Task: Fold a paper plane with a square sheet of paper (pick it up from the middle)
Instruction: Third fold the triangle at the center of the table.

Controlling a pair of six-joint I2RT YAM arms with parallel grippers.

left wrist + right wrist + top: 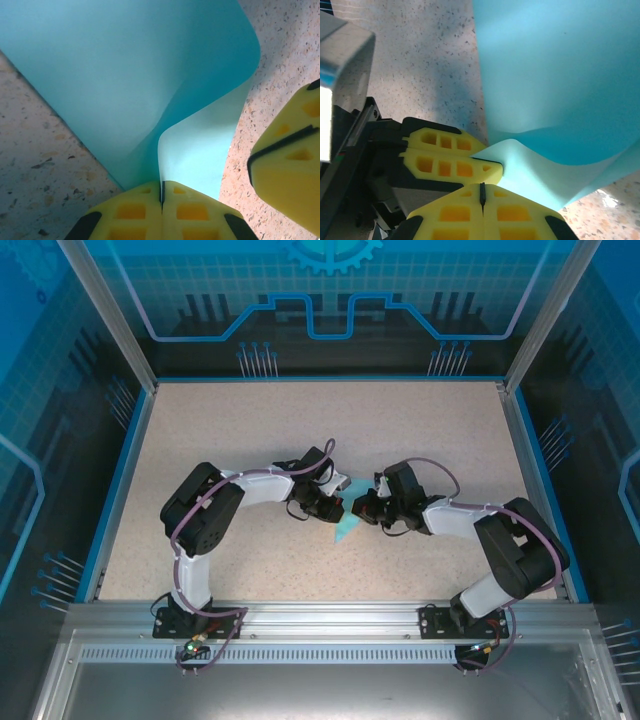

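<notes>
The light-blue square sheet of paper (125, 75) is bent into a curl, with one layer rising from the speckled table. My left gripper (161, 192) is shut on a raised fold in it, and the sheet runs straight into the slit between the yellow fingers. From above, the paper (346, 529) shows as a small blue patch under the two meeting wrists. My right gripper (481, 192) is shut with nothing in its slit, its tips beside the left gripper's fingers (447, 155) and just off the paper (560, 75). The right gripper's finger (290, 165) stands a small gap from the sheet.
The beige speckled table (250, 430) is bounded by a blue rim and aluminium posts, with a metal rail (330, 618) along the near edge. Both arms bend inward and meet tip to tip near the table's middle: left gripper (340, 502), right gripper (358, 508).
</notes>
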